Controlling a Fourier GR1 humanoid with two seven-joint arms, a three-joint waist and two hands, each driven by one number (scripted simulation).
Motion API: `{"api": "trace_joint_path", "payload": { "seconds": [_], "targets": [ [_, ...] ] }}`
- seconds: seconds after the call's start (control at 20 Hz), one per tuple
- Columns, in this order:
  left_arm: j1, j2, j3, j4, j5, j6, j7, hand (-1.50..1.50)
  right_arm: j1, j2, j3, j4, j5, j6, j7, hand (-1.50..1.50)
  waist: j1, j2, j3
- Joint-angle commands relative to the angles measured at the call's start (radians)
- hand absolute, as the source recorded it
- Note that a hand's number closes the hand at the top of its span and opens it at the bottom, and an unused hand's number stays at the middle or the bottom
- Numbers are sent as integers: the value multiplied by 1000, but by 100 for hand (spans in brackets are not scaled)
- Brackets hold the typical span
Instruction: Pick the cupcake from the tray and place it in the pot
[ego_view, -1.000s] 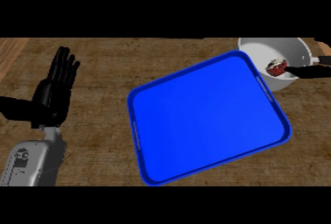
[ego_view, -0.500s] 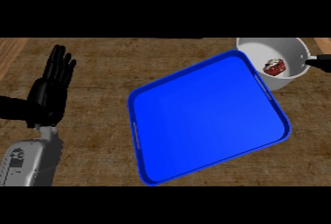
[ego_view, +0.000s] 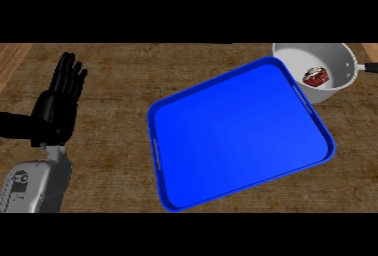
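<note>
A small cupcake (ego_view: 316, 76) with a red wrapper and pale top lies inside the white pot (ego_view: 341, 59) at the far right of the counter. The pot's dark handle sticks out toward the right edge. A large blue tray (ego_view: 236, 135) sits tilted in the middle with nothing on it; its far corner touches the pot. My left hand (ego_view: 57, 106) stands open at the left, fingers straight and pointing up, well away from the tray. My right hand does not show.
The counter top (ego_view: 111, 70) is dark brown wood, with a lighter wooden strip at the far left edge. My grey left forearm (ego_view: 33, 185) comes in from the lower left corner.
The right hand, which was over the pot one second ago, has pulled out of view to the right. The cupcake stays in the pot. The left hand has barely moved.
</note>
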Motion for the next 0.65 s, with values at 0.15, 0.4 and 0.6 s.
{"api": "trace_joint_path", "payload": {
  "seconds": [0.15,0.4,0.6],
  "targets": [
    [-6,12,17,26,10,-19,-18,0,91,-120,-54,31,-58,113,-51,-150,-2,5,2],
    [38,-29,-26,-41,-7,4,2,0,148,-156,-73,42,-75,126,-81,-150,12,4,4],
    [0,-21,-18,5,-21,8,-17,0,191,-180,-75,49,-78,165,-102,-150,3,8,4]
  ]
}}
